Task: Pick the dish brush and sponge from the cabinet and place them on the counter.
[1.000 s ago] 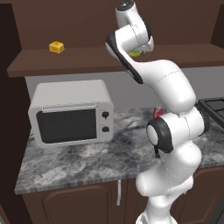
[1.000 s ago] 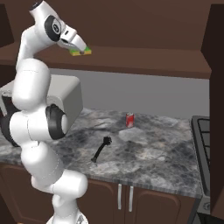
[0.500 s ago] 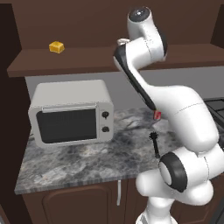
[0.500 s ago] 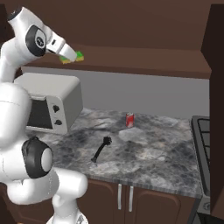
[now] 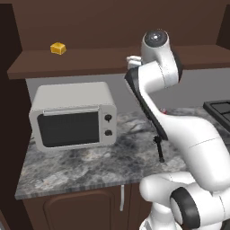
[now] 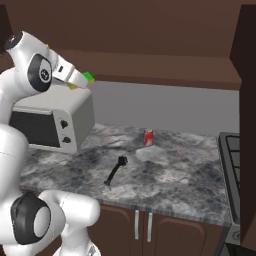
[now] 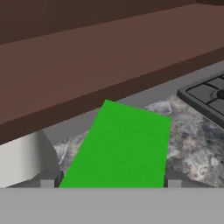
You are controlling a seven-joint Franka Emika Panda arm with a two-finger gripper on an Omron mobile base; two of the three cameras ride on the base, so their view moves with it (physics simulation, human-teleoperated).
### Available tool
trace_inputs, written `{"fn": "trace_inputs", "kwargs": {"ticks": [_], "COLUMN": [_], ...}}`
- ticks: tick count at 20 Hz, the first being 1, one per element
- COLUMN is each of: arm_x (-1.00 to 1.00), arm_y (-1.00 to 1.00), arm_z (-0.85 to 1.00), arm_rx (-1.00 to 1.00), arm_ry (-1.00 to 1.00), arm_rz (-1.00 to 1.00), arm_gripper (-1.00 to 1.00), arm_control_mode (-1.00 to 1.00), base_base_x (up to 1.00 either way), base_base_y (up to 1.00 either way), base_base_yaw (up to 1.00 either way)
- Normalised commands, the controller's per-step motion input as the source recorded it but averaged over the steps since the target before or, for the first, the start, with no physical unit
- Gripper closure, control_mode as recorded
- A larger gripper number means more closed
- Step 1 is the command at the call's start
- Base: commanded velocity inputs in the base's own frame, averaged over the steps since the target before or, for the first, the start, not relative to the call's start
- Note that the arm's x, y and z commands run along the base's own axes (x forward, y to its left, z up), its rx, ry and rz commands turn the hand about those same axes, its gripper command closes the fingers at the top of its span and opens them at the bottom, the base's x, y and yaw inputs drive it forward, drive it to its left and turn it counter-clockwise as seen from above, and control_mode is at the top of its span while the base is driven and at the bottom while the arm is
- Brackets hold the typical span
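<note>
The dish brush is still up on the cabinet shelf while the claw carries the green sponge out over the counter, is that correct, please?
Not quite: the dish brush lies on the counter, in front of the red can, as the right base view shows. The rest stands: the claw carries the green sponge over the counter.

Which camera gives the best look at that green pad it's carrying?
The hand view: the flat green sponge sits large in the gripper. The right base view shows a green corner; in the left base view I can't spot it.
</note>
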Motion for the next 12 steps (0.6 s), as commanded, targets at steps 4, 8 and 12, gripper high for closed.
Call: {"fn": "trace_inputs", "kwargs": {"ticks": [4, 8, 12], "arm_x": [0.0, 0.0, 0.0], "arm_y": [0.0, 0.0, 0.0], "arm_z": [-0.37, -0.49, -0.54], "arm_rx": [0.0, 0.0, 0.0], "arm_ry": [0.01, 0.01, 0.03], "arm_rz": [0.06, 0.06, 0.07], "arm_gripper": [1.0, 1.0, 1.0], "arm_control_mode": [-1.0, -1.0, -1.0], "base_base_x": [0.0, 0.0, 0.0], "base_base_y": [0.0, 0.0, 0.0], "base_base_yaw": [0.0, 0.0, 0.0]}}
